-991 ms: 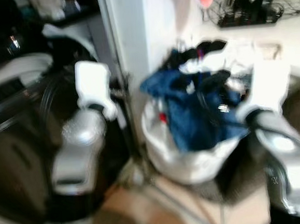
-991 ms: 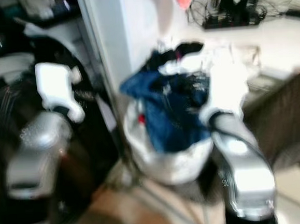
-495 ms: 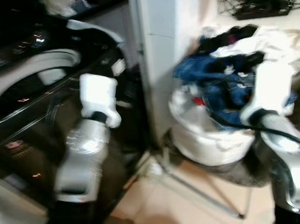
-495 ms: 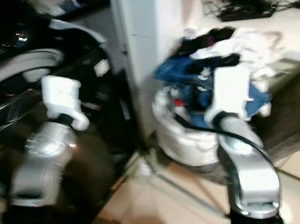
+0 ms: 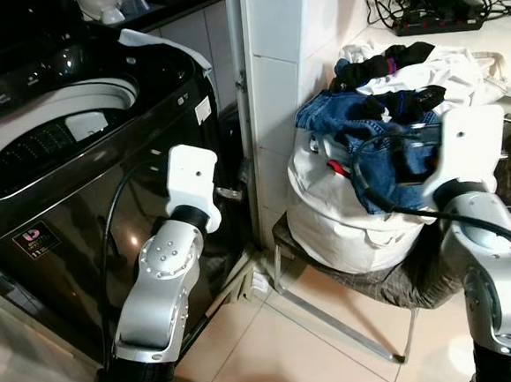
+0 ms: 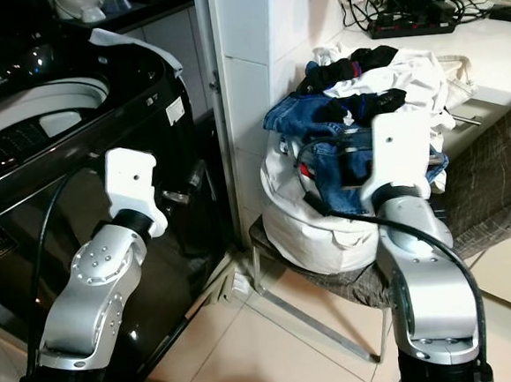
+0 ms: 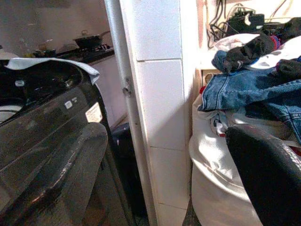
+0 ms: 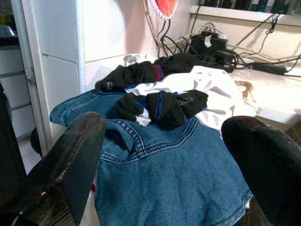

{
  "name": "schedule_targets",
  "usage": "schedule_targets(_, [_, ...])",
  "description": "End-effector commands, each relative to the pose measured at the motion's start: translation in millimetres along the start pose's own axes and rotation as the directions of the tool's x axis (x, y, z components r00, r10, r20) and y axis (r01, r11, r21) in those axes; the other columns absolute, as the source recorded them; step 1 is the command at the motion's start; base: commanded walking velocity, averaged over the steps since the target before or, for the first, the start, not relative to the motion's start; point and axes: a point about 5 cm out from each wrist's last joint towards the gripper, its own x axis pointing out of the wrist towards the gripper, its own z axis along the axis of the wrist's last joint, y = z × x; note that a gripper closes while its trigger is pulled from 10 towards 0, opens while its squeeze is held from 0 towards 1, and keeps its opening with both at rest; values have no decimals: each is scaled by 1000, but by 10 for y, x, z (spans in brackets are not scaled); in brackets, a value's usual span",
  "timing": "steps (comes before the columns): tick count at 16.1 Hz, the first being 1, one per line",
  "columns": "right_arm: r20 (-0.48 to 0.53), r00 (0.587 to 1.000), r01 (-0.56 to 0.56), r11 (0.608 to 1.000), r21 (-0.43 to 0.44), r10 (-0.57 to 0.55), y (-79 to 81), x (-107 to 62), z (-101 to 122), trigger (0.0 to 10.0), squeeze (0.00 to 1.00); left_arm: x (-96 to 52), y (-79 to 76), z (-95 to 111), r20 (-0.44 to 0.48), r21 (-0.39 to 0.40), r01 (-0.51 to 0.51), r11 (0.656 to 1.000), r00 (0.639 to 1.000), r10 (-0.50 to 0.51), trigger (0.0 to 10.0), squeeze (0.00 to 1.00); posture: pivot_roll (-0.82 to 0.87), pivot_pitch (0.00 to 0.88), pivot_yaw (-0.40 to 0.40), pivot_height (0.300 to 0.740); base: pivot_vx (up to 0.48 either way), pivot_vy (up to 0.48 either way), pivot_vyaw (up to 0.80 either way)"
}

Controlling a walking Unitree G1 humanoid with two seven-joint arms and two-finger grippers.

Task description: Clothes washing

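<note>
A white laundry bag [image 5: 328,212] stands on a low stool, heaped with blue jeans [image 5: 357,125], black socks [image 5: 387,57] and a white garment [image 5: 441,70]. To its left is a black top-loading washing machine [image 5: 52,198] with its drum [image 5: 47,132] uncovered. My right gripper [image 8: 167,122] is open, its fingers spread just above the jeans [image 8: 164,188] without touching them. My left gripper [image 7: 164,129] is open and holds nothing. It hovers before the machine's front, pointing at the tiled pillar [image 7: 160,94]. In the head view the white wrist housings partly hide both sets of fingers.
A white tiled pillar [image 5: 271,48] stands between machine and bag. The stool's metal legs [image 5: 337,322] reach out over the tiled floor. A counter [image 5: 510,56] with a power strip and tangled cables [image 5: 445,17] lies behind the bag. A cloth [image 5: 160,48] drapes over the machine's back corner.
The head camera has swung and steadied, so the blur is gone and the washing machine shows clearly. Both arms keep about the same raised pose relative to the body.
</note>
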Motion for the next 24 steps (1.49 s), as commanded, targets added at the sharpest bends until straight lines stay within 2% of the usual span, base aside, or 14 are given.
schedule_targets(1, [14, 1000, -5, 1000, 2, 5, 29, 10, 32, 10000, 0, -1, 61, 56, 21, 4, -17, 1000, 1000, 17, 10000, 0, -3, 0, 19, 740, 0, 0, 0])
schedule_targets(3, [12, 1000, 2, 1000, -6, -1, 29, 15, 26, 10000, 0, 0, 69, 59, 18, 6, -28, 1000, 999, 28, 10000, 0, -4, 0, 23, 740, 0, 0, 0])
schedule_targets(4, [4, 1000, 0, 1000, 9, 0, 23, 10, 8, 10000, 0, 1, 52, 70, 27, 29, -1, 1000, 1000, 1, 10000, 0, -6, 0, 26, 740, 0, 0, 0])
schedule_targets(6, [-23, 1000, -10, 996, 93, 12, 20, -3, -27, 10000, 0, 10, 46, 121, 54, 20, 7, 1000, 999, -8, 10000, 0, -7, 0, 30, 740, 0, 0, -281])
schedule_targets(11, [-22, 1000, -14, 996, 89, 16, 24, 5, -22, 10000, 0, 30, 62, 126, 48, 16, 2, 1000, 999, -3, 10000, 0, -9, 0, 36, 740, 295, 0, -800])
schedule_targets(16, [-4, 999, -52, 995, 81, 53, 64, 11, -1, 10000, 0, 43, 80, 130, 47, 20, -2, 1000, 999, 1, 10000, 0, -9, 0, 41, 740, 308, 0, 0])
schedule_targets(18, [2, 995, -102, 993, 64, 102, 95, 17, 14, 10000, 0, 40, 109, 125, 45, 24, -28, 999, 999, 27, 10000, 0, -8, 0, 42, 740, 309, 0, 0])
schedule_targets(19, [7, 987, -160, 987, 18, 160, 145, 17, 34, 10000, 0, 25, 165, 112, 44, 33, -64, 997, 997, 62, 10000, 0, -6, 0, 42, 740, 311, 0, 800])
schedule_targets(20, [17, 985, -172, 985, 12, 171, 163, 17, 51, 10000, 0, 10, 208, 111, 45, 36, -89, 995, 995, 88, 10000, 0, -6, 0, 42, 740, 307, 0, 800])
schedule_targets(24, [60, 985, -162, 987, -5, 162, 171, 23, 89, 10000, 0, -1, 248, 129, 56, 34, -104, 994, 993, 102, 10000, 0, 0, 0, 38, 740, 308, 0, 703])
